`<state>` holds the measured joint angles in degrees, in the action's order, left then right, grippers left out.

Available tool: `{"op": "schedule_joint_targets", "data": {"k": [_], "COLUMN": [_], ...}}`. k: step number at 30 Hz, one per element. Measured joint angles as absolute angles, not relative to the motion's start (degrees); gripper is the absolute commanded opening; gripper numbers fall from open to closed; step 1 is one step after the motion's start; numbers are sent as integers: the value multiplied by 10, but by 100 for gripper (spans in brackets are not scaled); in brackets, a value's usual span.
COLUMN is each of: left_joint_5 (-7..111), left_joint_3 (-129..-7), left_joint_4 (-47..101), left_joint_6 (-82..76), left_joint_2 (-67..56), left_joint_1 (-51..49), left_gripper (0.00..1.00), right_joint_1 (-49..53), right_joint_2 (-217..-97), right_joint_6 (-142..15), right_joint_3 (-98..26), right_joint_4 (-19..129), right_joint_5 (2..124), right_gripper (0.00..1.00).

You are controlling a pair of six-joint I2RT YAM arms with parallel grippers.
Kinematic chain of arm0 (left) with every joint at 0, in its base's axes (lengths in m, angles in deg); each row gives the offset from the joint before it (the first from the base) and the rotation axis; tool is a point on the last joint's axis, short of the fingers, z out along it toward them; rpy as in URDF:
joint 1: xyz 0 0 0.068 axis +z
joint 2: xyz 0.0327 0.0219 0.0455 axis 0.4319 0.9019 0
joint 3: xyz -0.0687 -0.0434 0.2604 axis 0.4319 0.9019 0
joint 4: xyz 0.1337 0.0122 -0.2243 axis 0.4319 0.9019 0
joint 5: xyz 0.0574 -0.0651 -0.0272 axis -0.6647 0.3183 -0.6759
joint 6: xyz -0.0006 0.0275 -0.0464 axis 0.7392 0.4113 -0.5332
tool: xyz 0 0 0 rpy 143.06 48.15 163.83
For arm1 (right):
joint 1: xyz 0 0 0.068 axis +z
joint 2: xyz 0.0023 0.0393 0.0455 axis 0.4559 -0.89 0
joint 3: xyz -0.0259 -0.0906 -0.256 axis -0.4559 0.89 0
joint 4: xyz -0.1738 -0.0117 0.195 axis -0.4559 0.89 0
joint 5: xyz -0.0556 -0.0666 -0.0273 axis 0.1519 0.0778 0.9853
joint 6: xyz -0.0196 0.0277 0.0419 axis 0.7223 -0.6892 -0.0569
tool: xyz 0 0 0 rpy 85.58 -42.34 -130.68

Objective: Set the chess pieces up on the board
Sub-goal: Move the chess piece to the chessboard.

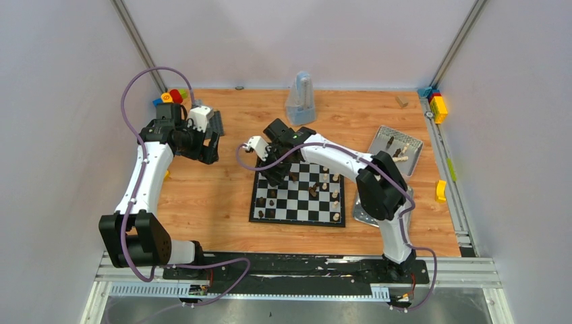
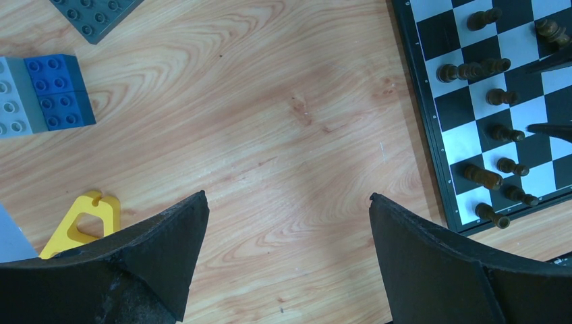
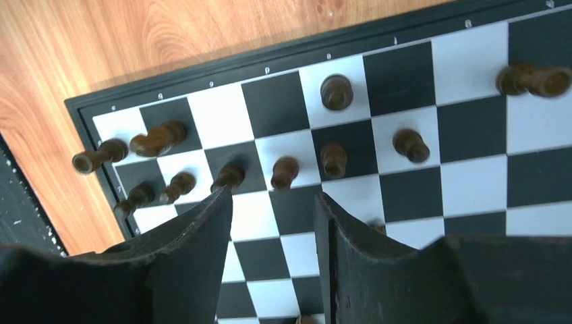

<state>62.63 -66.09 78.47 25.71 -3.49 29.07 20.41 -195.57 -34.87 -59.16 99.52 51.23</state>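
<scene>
The chessboard [image 1: 297,206] lies in the middle of the table. Dark pieces [image 1: 271,202] stand along its left side and pale pieces [image 1: 335,198] along its right side. My right gripper [image 1: 276,172] hovers over the board's far left corner. In the right wrist view it [image 3: 273,196] is open and empty above the board [image 3: 472,121], just short of a row of dark pieces [image 3: 284,172]. My left gripper [image 1: 212,142] is wide open and empty [image 2: 287,197] over bare wood left of the board [image 2: 462,138].
A silver tray [image 1: 413,145] at the back right holds a few more pieces; a second tray [image 1: 364,216] lies under my right arm. A grey metronome-like object [image 1: 300,101] stands behind the board. Toy blocks [image 2: 61,91], a yellow piece [image 2: 81,223] and a grey baseplate [image 2: 94,13] lie left.
</scene>
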Motion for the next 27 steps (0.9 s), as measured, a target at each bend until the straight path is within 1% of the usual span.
{"op": "schedule_joint_targets", "data": {"k": [5, 10, 17, 27], "left_joint_5": [627, 629, 630, 630], "left_joint_3": [-661, -661, -661, -661], "left_joint_4": [785, 785, 785, 785], "left_joint_6": [258, 257, 257, 257], "left_joint_2": [-35, -35, -35, -35], "left_joint_1": [291, 291, 291, 291], "left_gripper": [97, 97, 97, 97], "right_joint_1": [189, 160, 130, 128], "right_joint_2": [-1895, -1863, -1864, -1900], "right_joint_6": [-352, -358, -368, -376], "right_joint_3": [-548, -506, -473, -473], "right_joint_4": [989, 977, 971, 958], "right_joint_5": [522, 535, 555, 559], "right_gripper": [54, 54, 54, 52]}}
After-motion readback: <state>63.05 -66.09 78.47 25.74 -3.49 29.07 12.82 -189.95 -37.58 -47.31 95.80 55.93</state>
